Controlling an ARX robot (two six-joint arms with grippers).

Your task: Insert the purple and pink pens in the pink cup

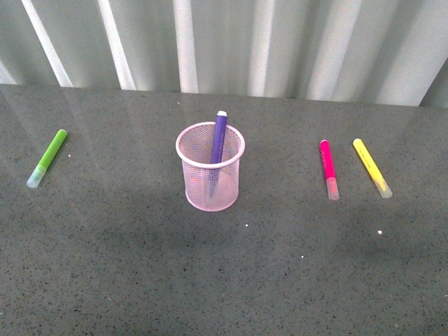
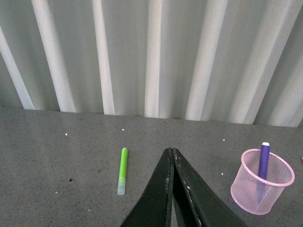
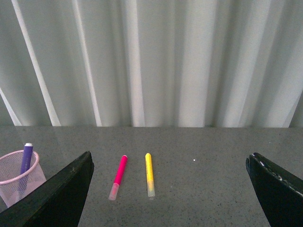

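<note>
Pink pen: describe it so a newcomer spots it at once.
Find the pink mesh cup at centre and look right in the front view. Two markers lie flat there; the pink pen is the one nearer the cup, hot-pink beside the yellow marker.

Nothing here can be read. No words, brand marks or numbers show on the dark purple marker (image 1: 219,136) standing in the light pink wire-mesh cup (image 1: 199,185), nor on the hot-pink marker (image 1: 326,165), the lime-green marker (image 1: 50,155) or the yellow marker (image 1: 369,164). The barrels are too small to show any print.
</note>
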